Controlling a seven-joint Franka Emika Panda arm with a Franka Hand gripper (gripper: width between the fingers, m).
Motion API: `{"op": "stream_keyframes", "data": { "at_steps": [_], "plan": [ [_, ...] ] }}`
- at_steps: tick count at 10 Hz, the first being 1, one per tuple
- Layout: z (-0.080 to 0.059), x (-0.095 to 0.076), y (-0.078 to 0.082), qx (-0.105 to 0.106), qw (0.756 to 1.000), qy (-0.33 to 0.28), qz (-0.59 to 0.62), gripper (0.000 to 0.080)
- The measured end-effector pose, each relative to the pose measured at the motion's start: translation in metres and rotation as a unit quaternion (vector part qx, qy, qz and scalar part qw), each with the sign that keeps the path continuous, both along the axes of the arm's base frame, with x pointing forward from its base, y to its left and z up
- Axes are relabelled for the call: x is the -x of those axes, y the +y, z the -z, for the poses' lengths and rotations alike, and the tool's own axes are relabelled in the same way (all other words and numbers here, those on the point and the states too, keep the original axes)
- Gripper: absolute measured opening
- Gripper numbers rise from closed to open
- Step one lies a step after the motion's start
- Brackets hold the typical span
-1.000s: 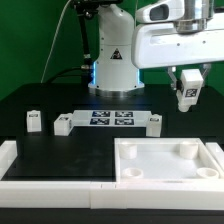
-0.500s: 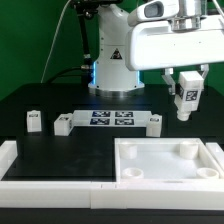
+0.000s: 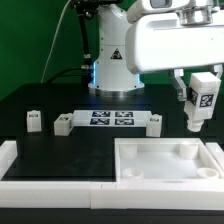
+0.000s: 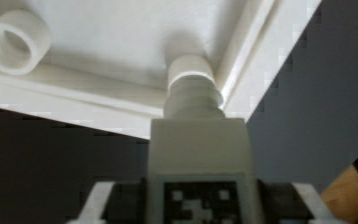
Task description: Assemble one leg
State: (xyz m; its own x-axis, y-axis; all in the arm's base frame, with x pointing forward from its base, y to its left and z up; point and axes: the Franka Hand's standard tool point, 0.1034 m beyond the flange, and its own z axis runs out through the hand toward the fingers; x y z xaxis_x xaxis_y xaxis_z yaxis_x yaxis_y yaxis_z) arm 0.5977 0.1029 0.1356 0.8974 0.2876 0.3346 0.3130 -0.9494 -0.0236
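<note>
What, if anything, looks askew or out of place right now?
Nothing stands out. The hand holds the leg roughly upright near the square panel's far corner on the exterior view's right. The three loose legs lie near the marker board.

The leg (image 3: 197, 120), a small white block-shaped post with a black-and-white tag facing the exterior camera, hangs upright in the pincer (image 3: 204, 95) above the tabletop (image 3: 55, 100) at the exterior view's right (narrower round tip (image 4: 190, 75) pointing down).
</note>
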Motion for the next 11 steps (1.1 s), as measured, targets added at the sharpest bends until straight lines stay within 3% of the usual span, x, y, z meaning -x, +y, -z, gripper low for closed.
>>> {"op": "stream_keyframes", "data": {
  "at_steps": [4, 5, 8, 11],
  "plan": [
    [0.003, 0.002, 0.000, 0.000, 1.000, 0.005, 0.000, 0.0287],
    [0.006, -0.003, -0.002, 0.000, 1.000, -0.004, -0.001, 0.0287],
    [0.008, -0.030, 0.015, -0.008, 1.000, -0.013, -0.004, 0.0287],
    [0.020, -0.039, 0.010, -0.009, 0.998, -0.055, -0.001, 0.0288]
  ]
}}
